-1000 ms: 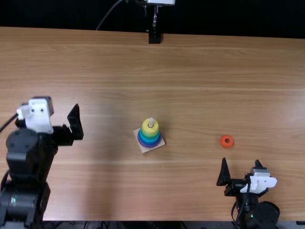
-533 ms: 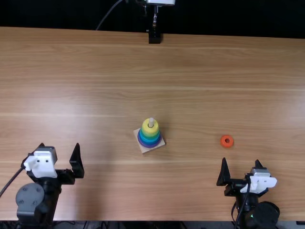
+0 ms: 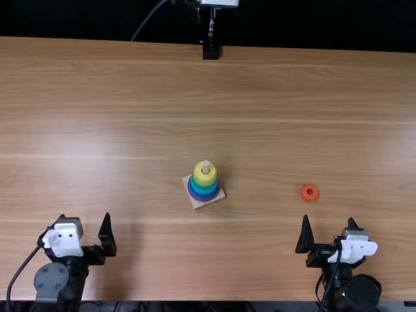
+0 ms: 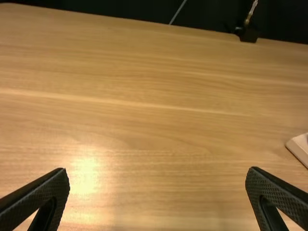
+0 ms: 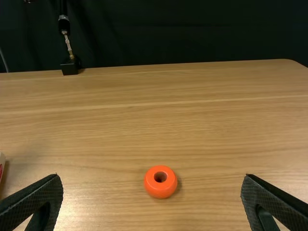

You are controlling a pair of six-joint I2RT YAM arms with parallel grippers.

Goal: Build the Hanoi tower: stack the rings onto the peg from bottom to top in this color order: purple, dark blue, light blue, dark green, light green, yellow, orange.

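Points left tool (image 3: 85, 218) and right tool (image 3: 328, 218) to far side, from near left and near right, fingers apart. On desk (image 3: 130, 97), has orange ring (image 3: 304, 195) beyond right tool, stacked peg (image 3: 206, 166) more left.

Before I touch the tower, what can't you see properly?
Peg's lower part, top view: hidden by the stacked rings.
Whether those include one green ring or two, top view: too small to tell.
Most of the wooden base, left wrist view: cut off by the edge.
Orange ring's underside, right wrist view: hidden by the ring itself.
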